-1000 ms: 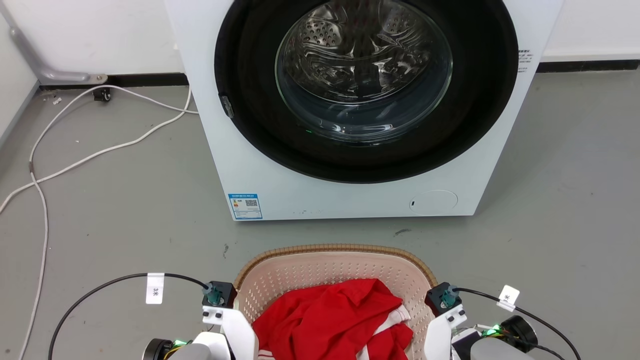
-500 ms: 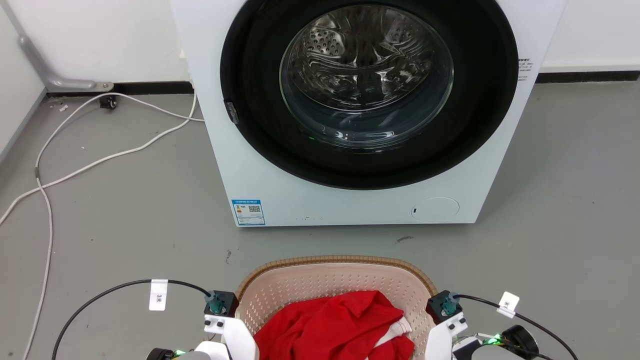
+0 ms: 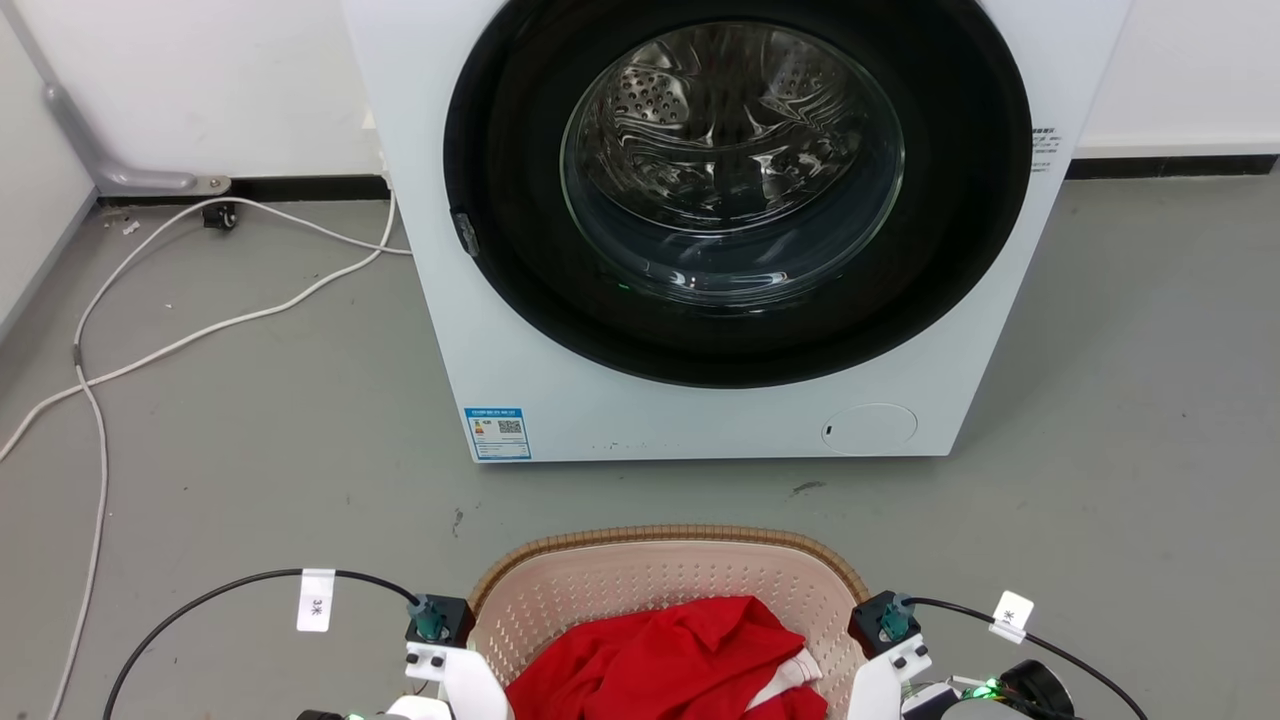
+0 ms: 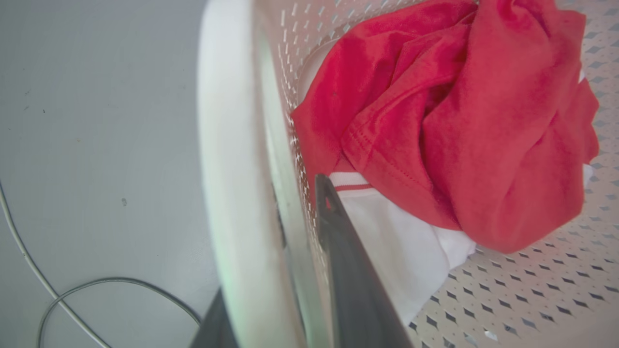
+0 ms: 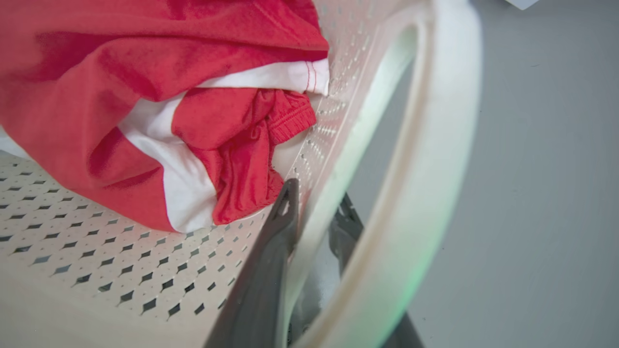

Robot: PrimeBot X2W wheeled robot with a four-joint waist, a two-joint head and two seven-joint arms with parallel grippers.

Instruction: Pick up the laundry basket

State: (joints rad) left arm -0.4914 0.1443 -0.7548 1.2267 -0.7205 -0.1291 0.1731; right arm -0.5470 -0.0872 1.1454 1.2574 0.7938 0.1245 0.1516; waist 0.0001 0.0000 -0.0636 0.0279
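Basket [image 3: 668, 537] sits between both claws; left gripper [image 4: 273, 237] clamped on its wall, one finger inside, one outside; right gripper [image 5: 316, 193] likewise on opposite wall; red clothes [image 4: 459, 121] just inward of inner fingers

Head looks down; wrists close; shared: laundry basket [image 3: 650, 585].

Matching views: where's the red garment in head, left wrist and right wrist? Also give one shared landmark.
Head view: red garment at bottom centre, lying inside the laundry basket.
Left wrist view: red garment in the upper right, over the perforated floor.
Right wrist view: red garment in the upper left, white stripe facing the camera.
Shared landmark: the laundry basket's perforated cream wall, right beside the garment in all three.
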